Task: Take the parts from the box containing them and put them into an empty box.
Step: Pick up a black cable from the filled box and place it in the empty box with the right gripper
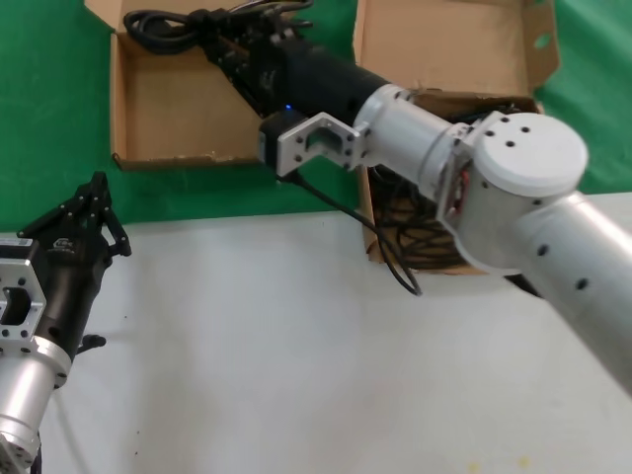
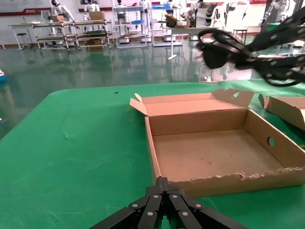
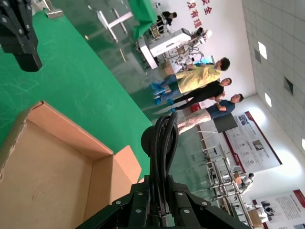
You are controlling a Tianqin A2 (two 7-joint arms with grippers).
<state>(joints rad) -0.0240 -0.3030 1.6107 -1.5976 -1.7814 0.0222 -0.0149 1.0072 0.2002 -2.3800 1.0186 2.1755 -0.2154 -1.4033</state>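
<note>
My right gripper [image 1: 225, 47] is shut on a coiled black power cord [image 1: 163, 24] and holds it in the air over the far side of the small, low-walled empty box [image 1: 168, 111]. The right wrist view shows the cord's strands [image 3: 162, 138] clamped between the fingers, with that box's floor [image 3: 43, 176] below. From the left wrist view the cord [image 2: 224, 47] hangs above the empty box [image 2: 214, 155]. The larger box [image 1: 444, 44] at the right still has more coiled cords [image 1: 420, 235] inside. My left gripper [image 1: 96, 190] is shut on nothing, near the empty box's front left.
A thin black robot cable [image 1: 370, 229] loops down from the right wrist over the white table [image 1: 276, 346] beside the larger box. A green cloth [image 1: 49, 109] lies under both boxes. The right arm [image 1: 474, 168] hides much of the larger box.
</note>
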